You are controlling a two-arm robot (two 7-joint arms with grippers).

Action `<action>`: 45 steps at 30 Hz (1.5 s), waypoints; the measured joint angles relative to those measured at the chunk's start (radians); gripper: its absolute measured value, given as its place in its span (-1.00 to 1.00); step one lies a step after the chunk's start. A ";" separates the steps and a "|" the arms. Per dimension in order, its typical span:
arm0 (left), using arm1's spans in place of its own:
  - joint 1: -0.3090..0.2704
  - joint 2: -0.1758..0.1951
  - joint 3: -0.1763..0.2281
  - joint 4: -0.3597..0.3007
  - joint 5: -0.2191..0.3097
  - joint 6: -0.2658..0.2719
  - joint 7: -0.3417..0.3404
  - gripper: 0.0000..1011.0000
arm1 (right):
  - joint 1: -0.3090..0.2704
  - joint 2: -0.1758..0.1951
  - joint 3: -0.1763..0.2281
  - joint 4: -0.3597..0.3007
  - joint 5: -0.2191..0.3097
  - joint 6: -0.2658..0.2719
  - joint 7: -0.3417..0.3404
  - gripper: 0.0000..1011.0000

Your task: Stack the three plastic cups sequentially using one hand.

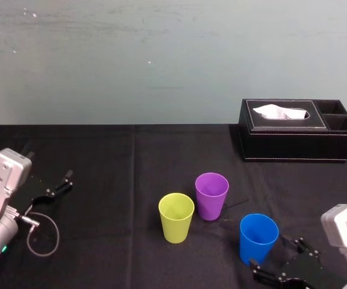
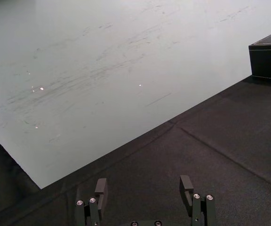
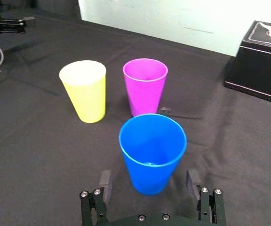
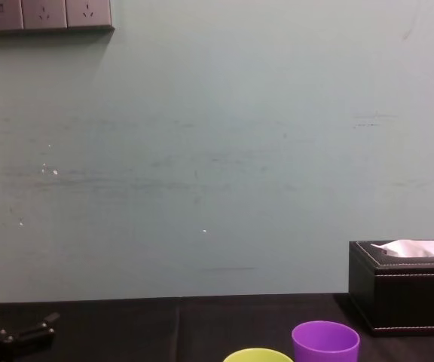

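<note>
Right gripper: I see it spread, flanking blue cup, toward table's front-right corner.
Purple cup, yellow-green cup: side by side behind.
Left gripper: spread, left edge.

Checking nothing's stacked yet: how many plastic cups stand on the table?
3, all upright and unstacked: the yellow-green cup on the left, the purple cup just behind-right of it, and the blue cup nearest the robot, before the open right gripper. None seems hidden.

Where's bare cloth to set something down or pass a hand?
Free: the stretch between left end effector and yellow-green cup; the strip behind the cups, left of the tissue box. Crowded: purple cup and blue cup beside it, right end effector open around the blue.
</note>
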 joint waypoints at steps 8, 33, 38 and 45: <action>0.000 0.000 0.000 0.000 0.000 0.000 0.000 0.98 | 0.027 -0.031 -0.016 0.017 -0.033 0.012 0.013 0.98; 0.000 0.000 0.000 0.000 0.000 0.000 0.000 0.98 | 0.066 -0.123 -0.007 0.069 -0.102 0.028 0.032 0.98; 0.000 0.000 0.000 0.000 0.000 0.000 0.000 0.98 | 0.064 -0.137 0.005 0.072 -0.112 0.033 0.033 0.98; 0.000 0.000 0.000 0.000 0.000 0.000 0.000 0.98 | 0.070 -0.159 0.015 0.087 -0.125 0.034 0.040 0.98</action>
